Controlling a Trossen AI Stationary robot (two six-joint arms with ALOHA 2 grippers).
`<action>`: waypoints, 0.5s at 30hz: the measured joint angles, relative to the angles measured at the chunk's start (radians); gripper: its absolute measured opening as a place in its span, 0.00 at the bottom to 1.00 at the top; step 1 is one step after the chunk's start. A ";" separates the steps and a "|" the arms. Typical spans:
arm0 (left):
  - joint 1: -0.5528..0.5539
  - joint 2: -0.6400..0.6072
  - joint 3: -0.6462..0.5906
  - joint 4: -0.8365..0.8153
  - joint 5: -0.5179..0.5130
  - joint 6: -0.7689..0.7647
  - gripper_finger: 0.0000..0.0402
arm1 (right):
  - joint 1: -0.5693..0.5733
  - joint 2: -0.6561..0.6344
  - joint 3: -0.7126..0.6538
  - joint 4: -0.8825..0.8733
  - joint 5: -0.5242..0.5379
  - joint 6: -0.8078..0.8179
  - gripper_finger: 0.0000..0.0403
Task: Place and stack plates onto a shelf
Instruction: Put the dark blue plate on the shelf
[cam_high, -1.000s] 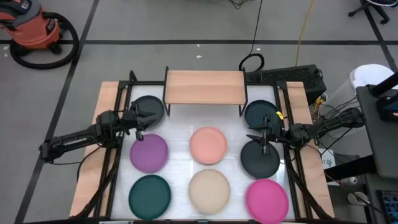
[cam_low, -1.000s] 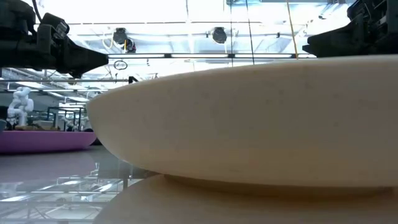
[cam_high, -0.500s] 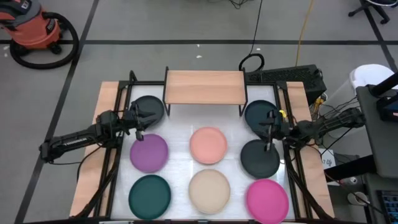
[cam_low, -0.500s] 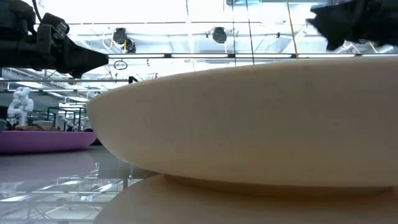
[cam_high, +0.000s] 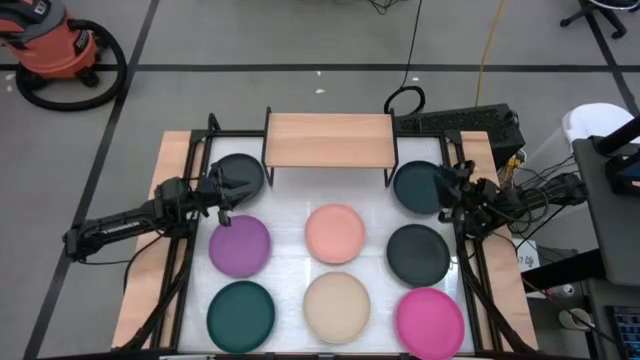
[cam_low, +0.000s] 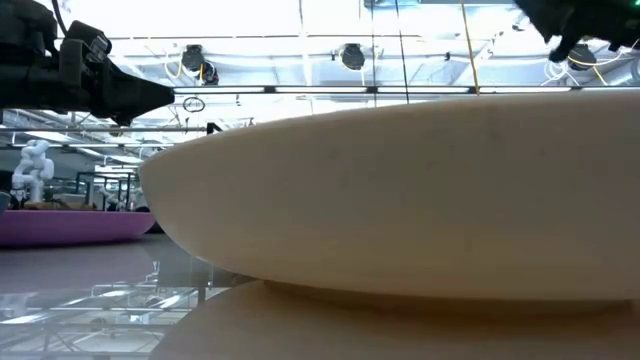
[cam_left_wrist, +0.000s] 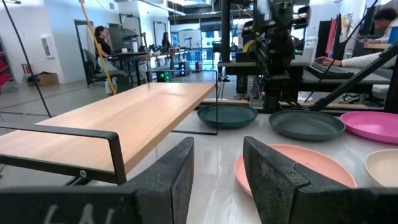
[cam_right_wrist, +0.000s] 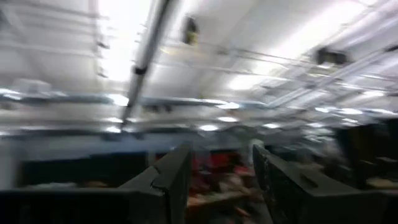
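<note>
High view: eight plates lie on the white worktop (cam_high: 290, 275) in a loose grid, none yet on the shelf (cam_high: 329, 139), which stands bare at the far edge where both arms can reach it. The left gripper (cam_high: 226, 196) hovers between the black plate (cam_high: 240, 174) and the purple plate (cam_high: 240, 246), waiting. The right gripper (cam_high: 450, 190) is over the near rim of the dark teal plate (cam_high: 418, 187), raised high and tipped upward; its jaws are empty, though their spread is not clear here. The dark grey plate (cam_high: 418, 253), salmon plate (cam_high: 335, 233), beige plate (cam_high: 337, 303), magenta plate (cam_high: 430, 317) and green-teal plate (cam_high: 241, 311) lie apart, leaving room for fingers.

Low view: the beige plate fills the frame; the purple rim shows beside it.

Left wrist view: its jaws are parted with nothing between them, facing the shelf board edge-on.

Right wrist view: its fingers (cam_right_wrist: 174, 180) stand apart, released, pointed up at the ceiling lights; no plate shows.
</note>
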 joint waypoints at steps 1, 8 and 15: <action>0.000 0.000 0.000 0.000 0.000 0.000 0.36 | 0.000 0.000 0.000 -0.002 0.041 -0.019 0.37; 0.000 0.000 0.000 0.000 0.000 0.000 0.36 | -0.030 0.000 0.000 0.056 0.097 -0.081 0.37; 0.000 0.000 0.000 0.000 0.000 0.000 0.36 | -0.079 0.012 0.000 0.016 0.123 -0.114 0.37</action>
